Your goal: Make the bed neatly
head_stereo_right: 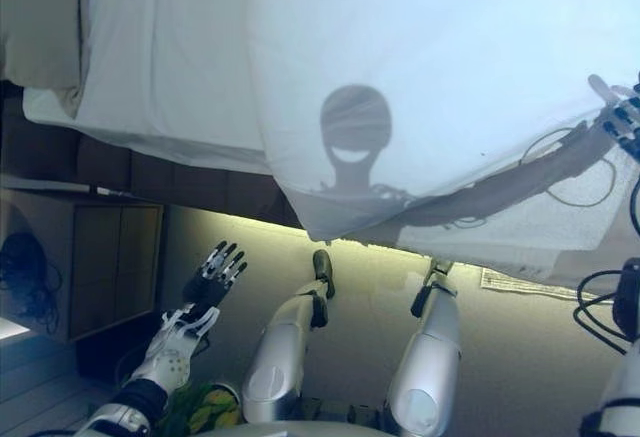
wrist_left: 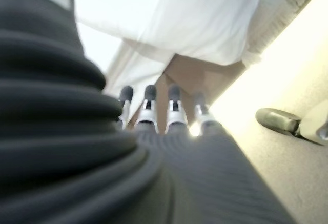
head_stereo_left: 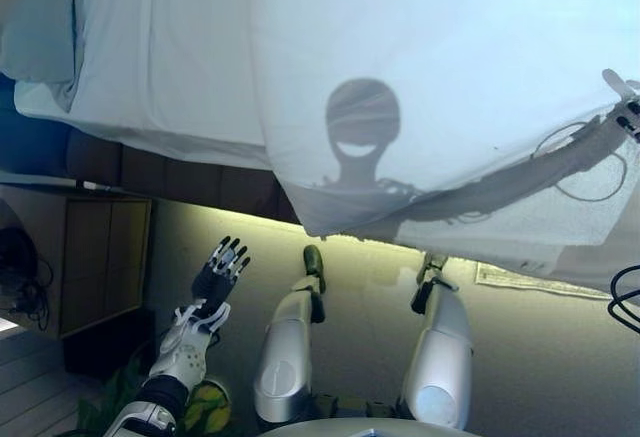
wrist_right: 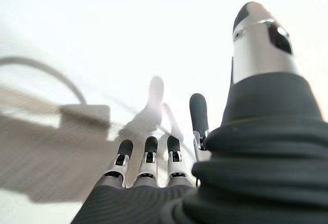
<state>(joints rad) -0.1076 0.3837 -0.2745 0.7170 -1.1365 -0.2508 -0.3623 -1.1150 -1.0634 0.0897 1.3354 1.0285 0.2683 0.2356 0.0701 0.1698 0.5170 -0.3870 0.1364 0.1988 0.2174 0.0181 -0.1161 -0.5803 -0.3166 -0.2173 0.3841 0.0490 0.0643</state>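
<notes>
A white duvet point(head_stereo_left: 430, 77) covers most of the bed, and its near corner point(head_stereo_left: 310, 222) hangs over the bed's edge. Left of it the white sheet point(head_stereo_left: 170, 67) lies bare, with a pillow point(head_stereo_left: 40, 27) at the far left. My right hand point(head_stereo_left: 628, 107) is over the duvet at the right edge, open, with its fingers point(wrist_right: 148, 155) straight above the cloth and holding nothing. My left hand point(head_stereo_left: 220, 269) is open too. It hangs over the floor beside the bed, below the duvet's hanging corner point(wrist_left: 205, 24) and apart from it.
The bed's dark brown base point(head_stereo_left: 170, 172) runs below the sheet. A wooden nightstand point(head_stereo_left: 95, 257) stands at the left beside the bed. A pale mat point(head_stereo_left: 520, 279) lies on the floor at the right. Something green and yellow point(head_stereo_left: 205, 407) sits near my left arm.
</notes>
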